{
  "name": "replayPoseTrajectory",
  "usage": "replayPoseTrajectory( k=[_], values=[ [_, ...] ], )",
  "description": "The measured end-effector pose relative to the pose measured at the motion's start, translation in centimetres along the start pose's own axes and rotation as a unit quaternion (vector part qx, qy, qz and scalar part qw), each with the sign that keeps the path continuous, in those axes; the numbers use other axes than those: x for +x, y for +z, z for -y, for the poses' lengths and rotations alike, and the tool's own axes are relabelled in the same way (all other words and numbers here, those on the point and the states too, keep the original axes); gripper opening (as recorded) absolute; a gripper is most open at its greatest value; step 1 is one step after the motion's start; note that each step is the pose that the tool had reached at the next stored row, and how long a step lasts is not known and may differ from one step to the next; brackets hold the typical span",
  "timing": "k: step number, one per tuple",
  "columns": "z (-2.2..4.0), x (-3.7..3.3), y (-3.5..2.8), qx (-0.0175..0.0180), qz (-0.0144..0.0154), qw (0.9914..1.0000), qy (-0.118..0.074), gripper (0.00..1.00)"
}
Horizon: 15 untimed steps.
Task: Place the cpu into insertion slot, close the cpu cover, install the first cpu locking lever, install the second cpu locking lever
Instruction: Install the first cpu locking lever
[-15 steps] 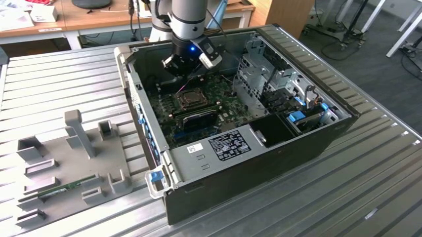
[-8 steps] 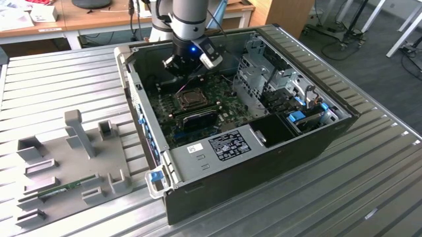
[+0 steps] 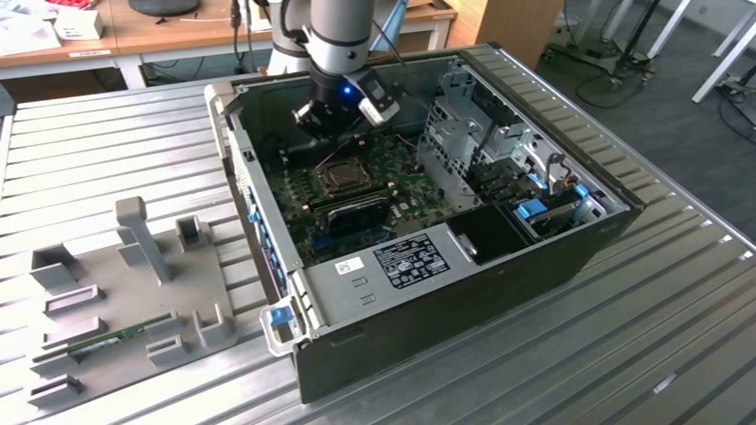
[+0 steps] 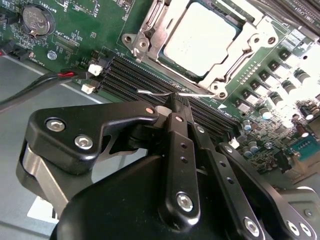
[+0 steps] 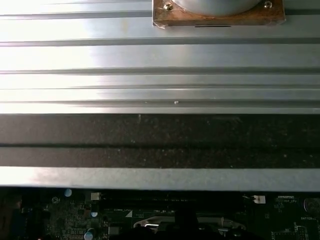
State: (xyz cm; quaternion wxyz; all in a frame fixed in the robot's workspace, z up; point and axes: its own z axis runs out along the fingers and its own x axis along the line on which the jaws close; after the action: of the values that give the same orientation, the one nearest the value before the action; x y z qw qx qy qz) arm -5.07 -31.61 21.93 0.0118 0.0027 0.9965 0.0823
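Observation:
Inside the open computer case [image 3: 590,239], my gripper [image 3: 335,131] hangs low over the green board, just behind the insertion slot [image 3: 343,176]. In the second wrist view the cpu [image 4: 200,37] lies flat in the slot, its pale metal face showing. The cpu cover [image 4: 239,56] is folded down around it as a silvery frame. My gripper [image 4: 179,102] has its two black fingers pressed together with nothing between them. Their tips touch a thin silver wire locking lever [image 4: 150,92] that runs along the near side of the socket.
Long black memory slots [image 4: 130,75] lie between the fingers and the socket. A coin battery [image 4: 37,20] and a red-black cable [image 4: 50,79] lie beside them. Drive cages [image 3: 473,133] fill the case at the exterior view's right. A grey fixture plate [image 3: 130,292] lies on the slatted table [image 3: 661,354].

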Motion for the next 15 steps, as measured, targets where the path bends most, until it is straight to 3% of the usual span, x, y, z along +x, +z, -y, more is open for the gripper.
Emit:
replayPoseTrajectory(
  k=[15],
  values=[
    [0.13, -0.61, 0.8, 0.0, 0.0, 1.0, 0.0, 0.1]
  ],
)
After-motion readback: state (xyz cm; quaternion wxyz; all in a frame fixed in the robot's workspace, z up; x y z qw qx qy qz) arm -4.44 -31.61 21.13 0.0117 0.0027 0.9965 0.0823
